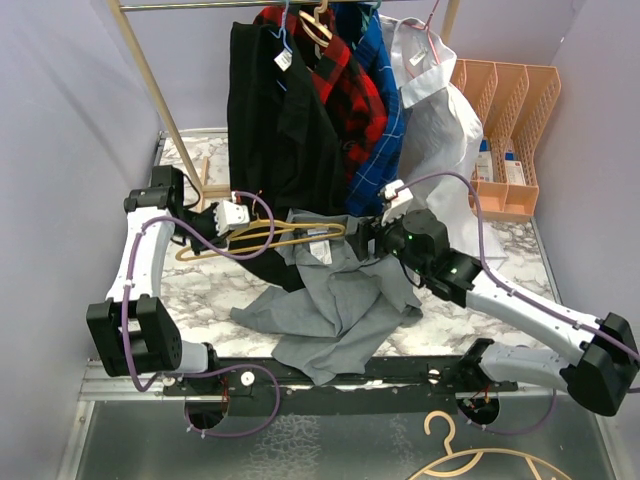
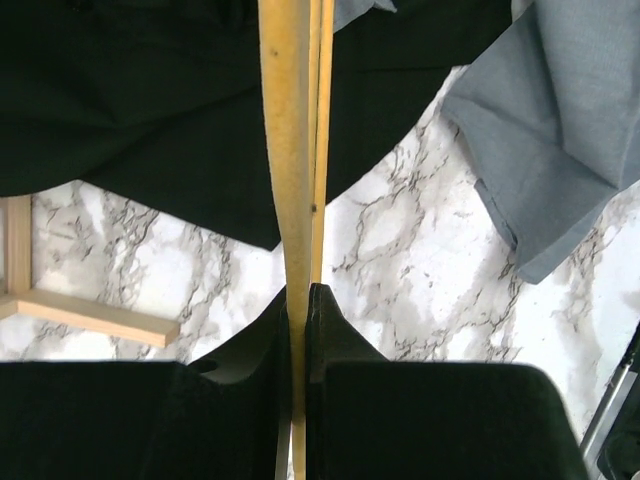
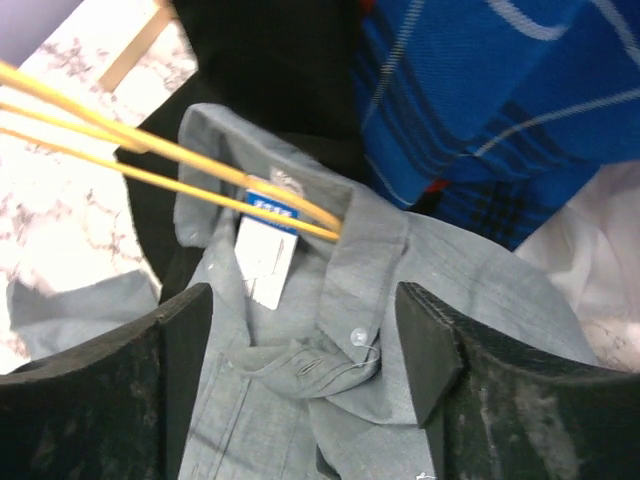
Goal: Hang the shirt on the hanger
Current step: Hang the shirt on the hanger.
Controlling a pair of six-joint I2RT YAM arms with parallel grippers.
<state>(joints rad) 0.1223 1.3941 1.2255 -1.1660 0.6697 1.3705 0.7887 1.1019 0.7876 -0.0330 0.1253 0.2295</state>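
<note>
Wrinkles are seen across the light-grey shirt [image 1: 340, 300], which is heaped at the centre of the frame, one end of the yellow hanger [image 1: 262, 236] tucked under its collar [image 3: 370, 240]. At the upper right, small boxes [image 1: 497, 165] are stood in a peach file rack [image 1: 525, 95]. The hanger is clamped by the left gripper [image 2: 300, 296]; the jaws of the right gripper [image 3: 305, 340] are set apart over the collar.

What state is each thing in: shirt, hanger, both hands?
shirt: heaped on the table, collar open, not yet hung
hanger: clamped in the left hand, one end inside the collar
left hand: shut on the hanger
right hand: open above the collar, holding nothing
</note>
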